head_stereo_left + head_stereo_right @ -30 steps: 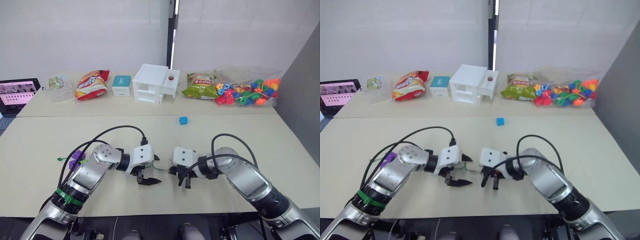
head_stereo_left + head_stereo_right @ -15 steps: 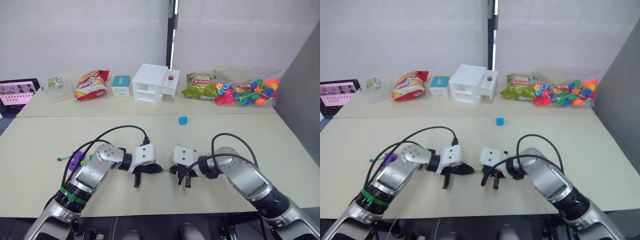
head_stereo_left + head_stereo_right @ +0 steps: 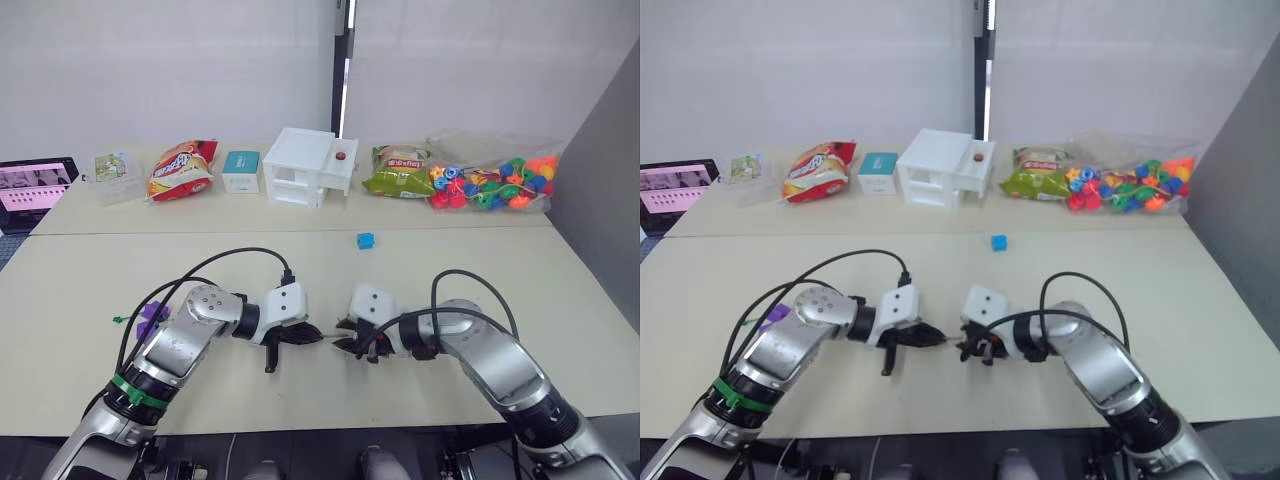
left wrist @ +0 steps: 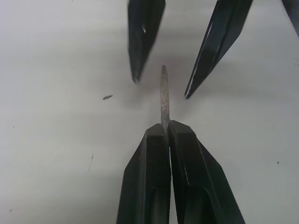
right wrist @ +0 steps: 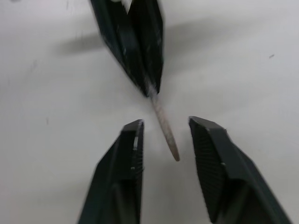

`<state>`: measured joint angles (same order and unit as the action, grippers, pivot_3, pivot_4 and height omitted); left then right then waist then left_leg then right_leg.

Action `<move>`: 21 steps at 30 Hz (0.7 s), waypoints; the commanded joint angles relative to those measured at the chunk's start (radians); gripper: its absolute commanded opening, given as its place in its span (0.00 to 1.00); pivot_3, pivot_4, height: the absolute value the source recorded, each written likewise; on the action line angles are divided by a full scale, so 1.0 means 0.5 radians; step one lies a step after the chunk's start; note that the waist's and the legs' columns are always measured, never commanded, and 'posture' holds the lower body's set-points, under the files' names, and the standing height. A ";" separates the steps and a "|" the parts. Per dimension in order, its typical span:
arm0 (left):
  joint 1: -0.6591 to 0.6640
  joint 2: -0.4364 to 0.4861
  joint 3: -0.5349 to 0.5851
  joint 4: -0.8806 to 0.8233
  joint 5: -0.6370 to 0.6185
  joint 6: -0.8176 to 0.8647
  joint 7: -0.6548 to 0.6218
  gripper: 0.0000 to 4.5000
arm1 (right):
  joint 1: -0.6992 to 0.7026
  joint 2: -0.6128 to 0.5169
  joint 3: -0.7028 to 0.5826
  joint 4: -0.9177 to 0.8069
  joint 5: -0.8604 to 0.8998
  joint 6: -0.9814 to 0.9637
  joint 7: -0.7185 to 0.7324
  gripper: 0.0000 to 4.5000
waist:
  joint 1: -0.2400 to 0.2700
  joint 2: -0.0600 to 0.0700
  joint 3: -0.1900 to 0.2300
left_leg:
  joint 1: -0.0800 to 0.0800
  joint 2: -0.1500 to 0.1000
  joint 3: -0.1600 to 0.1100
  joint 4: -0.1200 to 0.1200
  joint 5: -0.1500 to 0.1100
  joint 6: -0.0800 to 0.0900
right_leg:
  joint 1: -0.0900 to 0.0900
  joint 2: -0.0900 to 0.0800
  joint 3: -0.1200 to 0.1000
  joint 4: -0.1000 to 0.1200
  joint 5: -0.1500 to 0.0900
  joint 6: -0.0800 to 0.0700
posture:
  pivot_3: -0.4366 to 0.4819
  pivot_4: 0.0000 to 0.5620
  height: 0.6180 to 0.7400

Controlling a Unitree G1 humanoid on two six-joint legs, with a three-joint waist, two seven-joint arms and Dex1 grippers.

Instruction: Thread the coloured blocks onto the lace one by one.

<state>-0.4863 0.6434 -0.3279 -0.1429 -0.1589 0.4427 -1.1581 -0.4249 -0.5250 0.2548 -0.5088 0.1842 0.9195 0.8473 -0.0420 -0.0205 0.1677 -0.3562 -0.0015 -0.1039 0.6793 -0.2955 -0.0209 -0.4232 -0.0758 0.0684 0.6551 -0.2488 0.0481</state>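
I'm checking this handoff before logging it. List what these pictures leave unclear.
- Lace: only the tip shows in the wrist views; the cord behind is hidden by the left end effector.
- Purple blocks: partly hidden by the left arm, count unclear.
- Right end effector: open around the tip; contact unclear.

Both arms reached inward low over the table, forearms angled toward each other, so the two grippers met nose to nose near the middle. The left gripper (image 4: 167, 125) had its fingers pressed together, pinching the lace tip (image 4: 164, 95), which stuck out straight ahead. The right gripper (image 5: 166, 126) faced it with fingers parted, one on each side of that tip, neither finger touching it.
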 commanded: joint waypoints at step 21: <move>0.404 0.305 0.385 -0.430 -0.145 0.293 0.196 0.00 | -0.775 1.039 -0.572 2.240 -0.400 -1.429 -1.763 0.99 | -0.060 0.002 0.001 | 0.003 0.000 0.002 -0.007 0.002 -0.003 | -0.004 -0.001 0.003 0.002 0.000 -0.001 | 0.48 0.27 1.00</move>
<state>-0.2863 0.7879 -0.1657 -0.3161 -0.2078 0.5808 -1.0721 -0.7562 -0.0091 -0.0053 0.5126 -0.0173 0.3091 -0.0032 -0.0718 -0.0196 0.1681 -0.3548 -0.0014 -0.1029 0.6753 -0.2945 -0.0227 -0.4256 -0.0763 0.0696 0.6562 -0.2487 0.0478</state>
